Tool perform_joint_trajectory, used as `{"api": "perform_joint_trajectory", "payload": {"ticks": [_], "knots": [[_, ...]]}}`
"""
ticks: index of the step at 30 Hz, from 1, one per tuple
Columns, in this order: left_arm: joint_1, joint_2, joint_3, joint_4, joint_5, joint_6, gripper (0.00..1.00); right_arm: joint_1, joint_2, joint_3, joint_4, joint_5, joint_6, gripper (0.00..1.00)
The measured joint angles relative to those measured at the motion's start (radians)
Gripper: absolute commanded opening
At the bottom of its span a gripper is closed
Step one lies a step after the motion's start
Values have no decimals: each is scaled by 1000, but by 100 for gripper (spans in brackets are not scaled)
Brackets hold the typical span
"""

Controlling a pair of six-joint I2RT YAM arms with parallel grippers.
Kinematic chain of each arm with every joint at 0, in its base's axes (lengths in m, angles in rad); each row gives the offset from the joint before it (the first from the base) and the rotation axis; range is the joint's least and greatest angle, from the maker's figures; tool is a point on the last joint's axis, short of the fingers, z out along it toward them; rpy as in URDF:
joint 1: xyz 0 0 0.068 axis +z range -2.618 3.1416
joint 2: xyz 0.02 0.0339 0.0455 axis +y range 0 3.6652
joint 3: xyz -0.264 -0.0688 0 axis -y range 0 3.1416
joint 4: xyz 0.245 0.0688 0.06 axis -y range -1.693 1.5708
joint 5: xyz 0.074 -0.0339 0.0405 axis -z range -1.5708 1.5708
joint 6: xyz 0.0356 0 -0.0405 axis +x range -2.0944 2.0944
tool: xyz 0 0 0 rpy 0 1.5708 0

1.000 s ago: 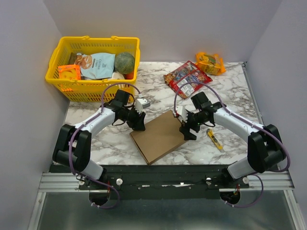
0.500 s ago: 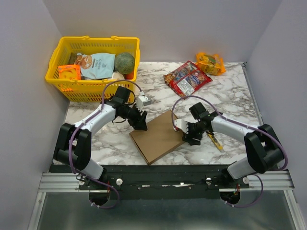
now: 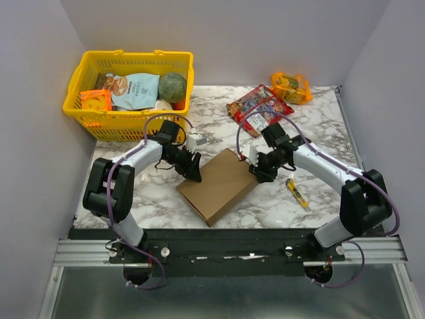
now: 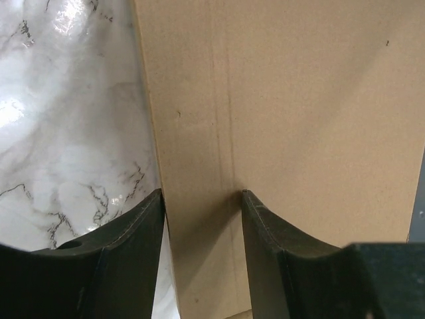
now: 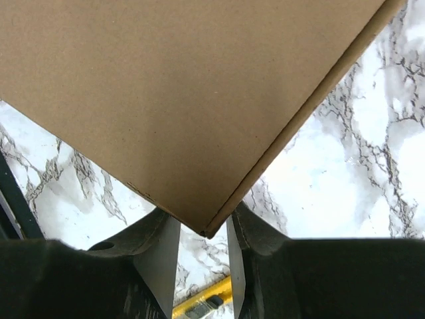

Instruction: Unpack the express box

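The express box (image 3: 218, 185), a flat brown cardboard mailer, lies shut on the marble table between the two arms. My left gripper (image 3: 192, 170) stands at its far left edge. In the left wrist view the box (image 4: 299, 113) has that edge between the jaws, one finger over the marble, the other finger (image 4: 269, 232) on the lid; the left gripper (image 4: 202, 199) is closed on the edge. My right gripper (image 3: 260, 170) is at the box's right corner. In the right wrist view that corner of the box (image 5: 166, 100) is wedged between the narrow jaws of the right gripper (image 5: 202, 222), both fingertips touching it.
A yellow basket (image 3: 86, 109) of groceries stands at the back left. Red snack packets (image 3: 259, 109) and an orange packet (image 3: 291, 88) lie at the back right. A yellow utility knife (image 3: 297, 194) lies right of the box, and the knife (image 5: 199, 302) also shows under the right fingers.
The right jaws have closed from wide open onto the box's corner. The box has turned and slid a little to the left. The left gripper stayed at the far left edge.
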Motion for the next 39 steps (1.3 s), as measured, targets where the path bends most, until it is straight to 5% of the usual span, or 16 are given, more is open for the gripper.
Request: {"api": "perform_joint_trajectory", "payload": {"ticks": [4,8,18,26,34,37,39], "knots": [[5,41,43,-34,17,-20,20,-8,20,52,-48,2,31,33],[5,63,79,-79,19,-14,26,-9,23,84,-71,-1,76,32],[28,115,158,-211,19,7,67,-9,106,336,-134,0,227,30],[-28,185,157,-151,58,15,71,77,221,568,115,-229,347,30],[-2,199,156,-115,43,-32,71,149,293,599,195,-338,412,25],[25,200,156,-124,29,-37,70,138,291,599,200,-292,427,35],[43,200,155,-132,18,-35,70,114,269,598,208,-269,443,51]]}}
